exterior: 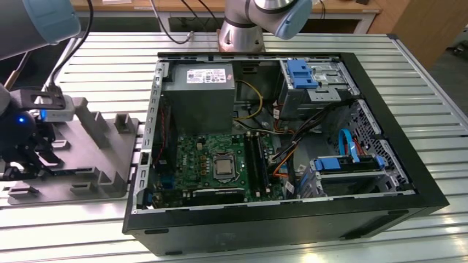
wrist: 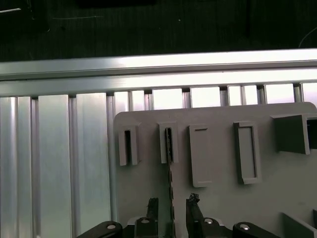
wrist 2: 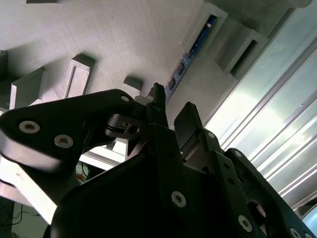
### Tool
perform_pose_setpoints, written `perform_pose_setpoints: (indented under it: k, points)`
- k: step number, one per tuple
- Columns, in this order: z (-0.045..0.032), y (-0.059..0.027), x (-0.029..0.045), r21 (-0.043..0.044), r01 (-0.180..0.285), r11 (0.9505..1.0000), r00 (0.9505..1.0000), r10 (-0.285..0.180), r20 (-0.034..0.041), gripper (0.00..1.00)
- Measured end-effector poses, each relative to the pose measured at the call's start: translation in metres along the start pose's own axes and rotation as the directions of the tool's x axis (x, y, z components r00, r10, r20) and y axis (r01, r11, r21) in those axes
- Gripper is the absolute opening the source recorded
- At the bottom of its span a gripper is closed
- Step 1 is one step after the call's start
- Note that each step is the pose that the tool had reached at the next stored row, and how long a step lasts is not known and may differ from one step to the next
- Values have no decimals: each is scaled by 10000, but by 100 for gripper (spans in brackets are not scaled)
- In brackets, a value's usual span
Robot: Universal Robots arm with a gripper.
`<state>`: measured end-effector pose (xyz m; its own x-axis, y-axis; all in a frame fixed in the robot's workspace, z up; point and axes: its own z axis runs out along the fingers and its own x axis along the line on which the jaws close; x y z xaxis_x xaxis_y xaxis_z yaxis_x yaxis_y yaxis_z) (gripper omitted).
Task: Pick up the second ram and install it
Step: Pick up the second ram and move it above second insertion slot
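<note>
Fingers (wrist: pixel 152 208): spread, one on each side of the second ram (wrist: pixel 171 173), with a gap at each side; nothing clasped.
Gripper (wrist: pixel 172 207): low over the grey block (wrist: pixel 223 198).
Seat of the second ram: on edge in the block's slotted post.
Table (wrist: pixel 54 163): ribbed metal under the block.
Computer case (exterior: pixel 292 216): open, beside the block, toward the exterior view's right.

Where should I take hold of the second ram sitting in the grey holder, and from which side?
Take the second ram by its upper long edge, clear of the slotted post, pinching its two flat faces and coming down from above. It stands on edge in the grey holder, so likely only that edge is free. In the first wrist view the open claw straddles it.
</note>
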<state>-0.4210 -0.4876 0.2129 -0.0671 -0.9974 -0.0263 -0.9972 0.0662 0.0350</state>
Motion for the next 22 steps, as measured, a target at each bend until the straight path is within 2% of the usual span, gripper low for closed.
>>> perform_pose_setpoints:
  k: [8,18,22]
  points:
    - [51,19,3,-1,0,10000,10000,0,0,36]
    - [68,30,5,-2,0,10000,10000,0,0,36]
    - [97,30,5,0,1,10000,10000,-1,1,36]
